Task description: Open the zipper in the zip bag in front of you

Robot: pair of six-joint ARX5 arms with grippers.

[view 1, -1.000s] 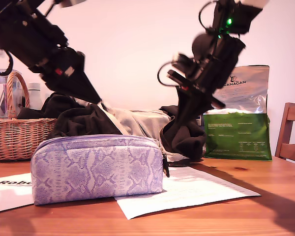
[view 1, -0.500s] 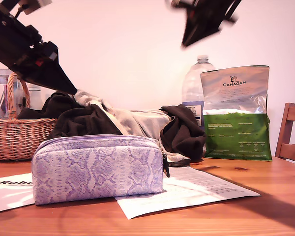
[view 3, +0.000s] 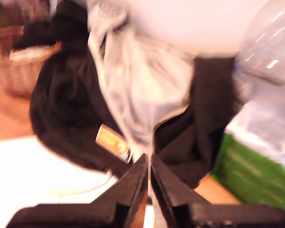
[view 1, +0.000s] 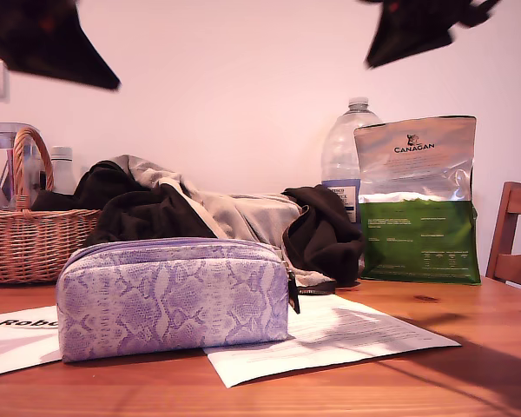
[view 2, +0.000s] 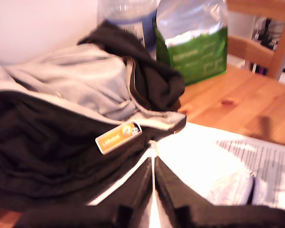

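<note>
The zip bag (view 1: 173,297) lies nearest on the wooden table (view 1: 469,347), towards the exterior view's left, resting partly on white papers (view 1: 347,334); its lilac snakeskin side faces the camera, and the zipper (view 1: 182,244) runs shut along the rounded top, its dark pull tab (view 1: 292,294) dangling at the end on the exterior view's right; nothing touches the bag; just behind it sits a heap of black and grey clothing (view 1: 217,217), with an orange label (view 2: 118,137) showing on it in both wrist views; at the exterior view's left a wicker basket (view 1: 30,234) stands on the table; behind the heap, to the exterior view's right, a clear water bottle (view 1: 347,156) stands beside a silver-and-green Canagan bag (view 1: 418,200), and a wooden chair (view 1: 514,234) shows at that view's right edge; high above, two dark arm shapes hang well clear of everything, one at the exterior view's top left (view 1: 48,43) and one at its top right (view 1: 421,30), both blurred; my first gripper (view 2: 153,176) has its jaws pressed together with nothing between them; my second gripper (view 3: 148,173) is likewise clenched and empty, its view blurred.
</note>
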